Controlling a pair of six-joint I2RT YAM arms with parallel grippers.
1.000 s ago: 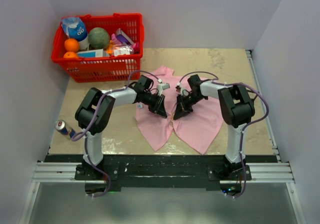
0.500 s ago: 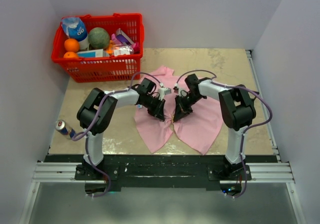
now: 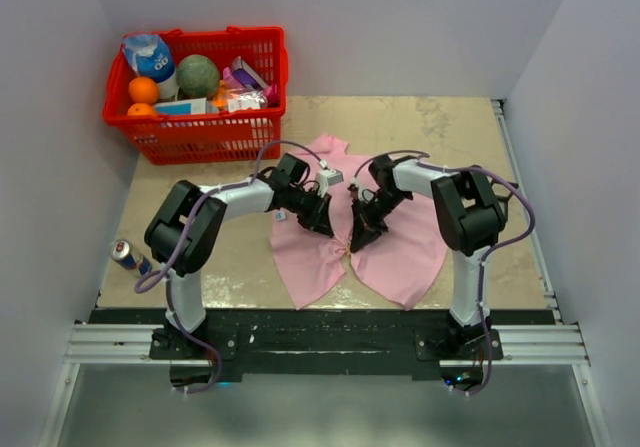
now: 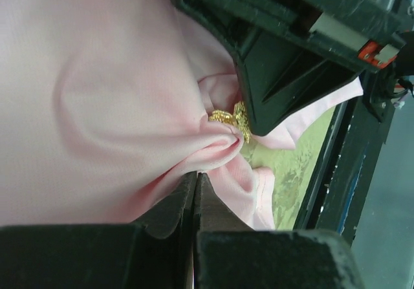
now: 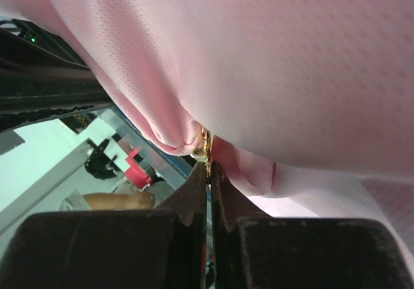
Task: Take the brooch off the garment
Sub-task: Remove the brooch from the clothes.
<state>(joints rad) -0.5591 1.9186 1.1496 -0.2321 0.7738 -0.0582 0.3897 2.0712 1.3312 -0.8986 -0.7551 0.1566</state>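
The light pink garment (image 3: 400, 252) lies in the middle of the table, bunched where the two grippers meet. My left gripper (image 3: 322, 222) is shut on a fold of the pink cloth (image 4: 116, 108), its tips (image 4: 195, 174) just below the brooch (image 4: 231, 117), a small gold cluster pin. My right gripper (image 3: 360, 237) is shut, its tips (image 5: 208, 166) pinching the lower edge of the brooch (image 5: 205, 143), which still sits against the cloth (image 5: 291, 63). The right gripper's black body (image 4: 291, 63) shows right beside the brooch in the left wrist view.
A red basket (image 3: 200, 132) with fruit, a bottle and packets stands at the back left. A drink can (image 3: 128, 255) lies at the table's left edge. A small white tag (image 3: 330, 177) sits near the shirt's collar. Walls close in on both sides.
My right gripper has moved a little toward the near edge and inward. The cloth between the two grippers has bunched more. The left gripper has shifted only slightly.
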